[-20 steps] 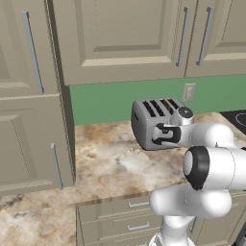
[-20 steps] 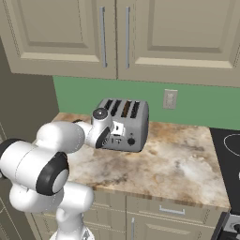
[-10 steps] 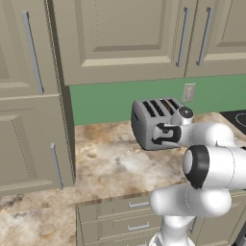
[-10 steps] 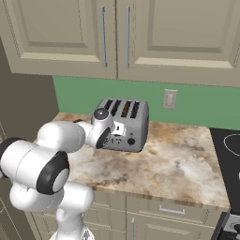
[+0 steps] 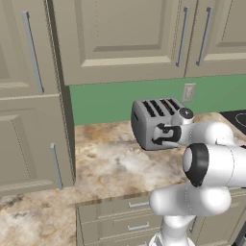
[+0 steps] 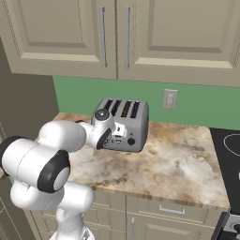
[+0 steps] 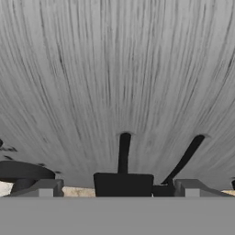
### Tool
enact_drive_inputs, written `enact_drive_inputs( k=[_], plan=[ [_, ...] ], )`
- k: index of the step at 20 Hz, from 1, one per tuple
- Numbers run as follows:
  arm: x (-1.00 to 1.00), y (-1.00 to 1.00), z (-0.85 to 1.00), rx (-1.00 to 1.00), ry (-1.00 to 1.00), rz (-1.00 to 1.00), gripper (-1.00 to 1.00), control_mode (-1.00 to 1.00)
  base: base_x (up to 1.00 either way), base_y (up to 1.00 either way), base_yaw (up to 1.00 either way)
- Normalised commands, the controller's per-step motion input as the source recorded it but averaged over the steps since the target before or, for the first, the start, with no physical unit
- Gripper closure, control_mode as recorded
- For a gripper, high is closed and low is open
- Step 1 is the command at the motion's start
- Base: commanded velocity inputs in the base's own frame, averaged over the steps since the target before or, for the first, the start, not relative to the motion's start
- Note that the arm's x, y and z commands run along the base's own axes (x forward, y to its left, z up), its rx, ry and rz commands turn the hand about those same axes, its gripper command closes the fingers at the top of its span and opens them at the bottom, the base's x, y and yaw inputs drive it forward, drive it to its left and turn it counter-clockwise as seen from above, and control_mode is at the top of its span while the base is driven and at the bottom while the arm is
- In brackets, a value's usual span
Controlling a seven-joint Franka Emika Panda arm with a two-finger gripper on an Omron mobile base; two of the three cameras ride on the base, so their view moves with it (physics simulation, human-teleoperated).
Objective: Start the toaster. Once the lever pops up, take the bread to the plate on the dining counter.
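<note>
Hand view: toaster (image 7: 114, 82) front looms — pincer (image 7: 120, 187) spread wide around its lever (image 7: 123, 183).

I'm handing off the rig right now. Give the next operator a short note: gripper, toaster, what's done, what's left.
Gripper: open, pressed close against the toaster's front, its fingertips to either side of a dark lever.
Toaster: on the marbled worktop, by the green wall under the cabinets. Bread: showing brown in one of the toaster's slots. Plate: no sighting from here.
Done: arm brought up to the toaster front.
Left: confirm the lever is pushed down, wait for it to pop up, carry the bread to the plate on the dining counter.
</note>
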Motion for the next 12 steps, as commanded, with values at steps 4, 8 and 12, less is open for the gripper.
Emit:
enact_drive_inputs(
  k=[4,8,12],
  plan=[
    [-0.01,0.00,-0.16,0.00,0.00,0.00,-1.00,-1.00,0.00,0.00,0.00],
    [0.00,0.00,-0.13,0.00,0.00,0.00,-1.00,-1.00,0.00,0.00,0.00],
    [0.00,0.00,-0.13,0.00,0.00,0.00,-1.00,-1.00,0.00,0.00,0.00]
  ],
)
